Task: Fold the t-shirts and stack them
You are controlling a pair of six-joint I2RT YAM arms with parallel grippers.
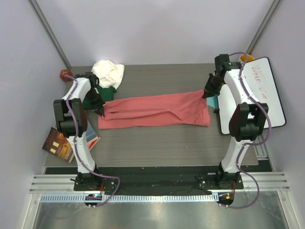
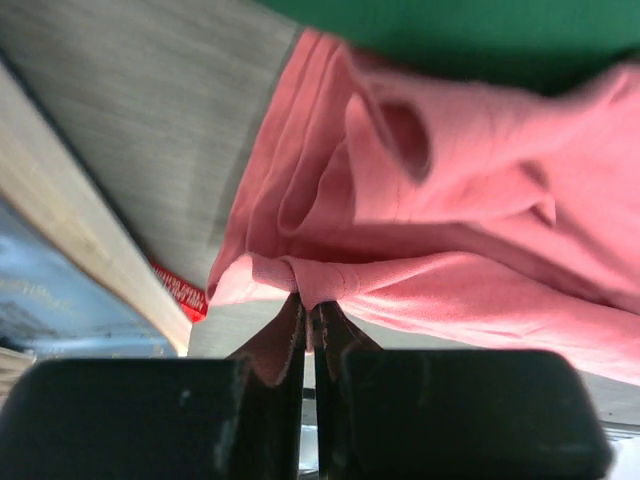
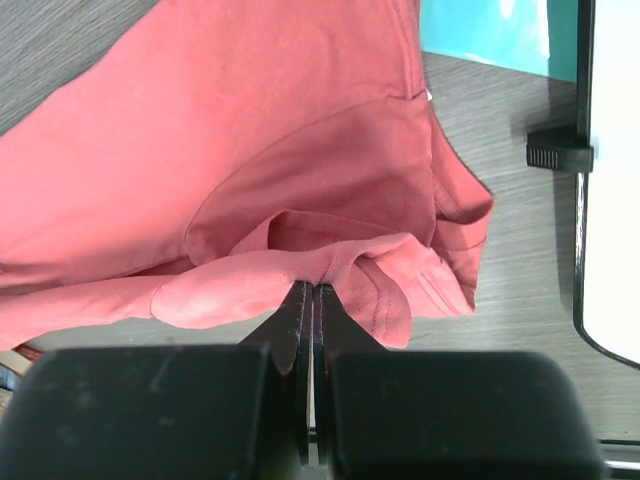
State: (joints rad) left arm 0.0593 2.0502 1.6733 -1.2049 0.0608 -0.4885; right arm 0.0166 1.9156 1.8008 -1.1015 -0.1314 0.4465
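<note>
Across the grey worktop (image 1: pixel 167 145) the pink shirt (image 1: pixel 157 110) lies stretched side to side, its long axis running between the arms, with the left claw (image 1: pixel 101 113) clamped on its left end and the right claw (image 1: pixel 206 95) clamped on its right.

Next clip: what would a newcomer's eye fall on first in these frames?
The salmon-pink t-shirt lies stretched across the middle of the table, with the left gripper pinching its left end and the right gripper pinching its right end. At the far left, a cream-white t-shirt is heaped beside a dark green t-shirt. A whiteboard lies along the right edge.
</note>
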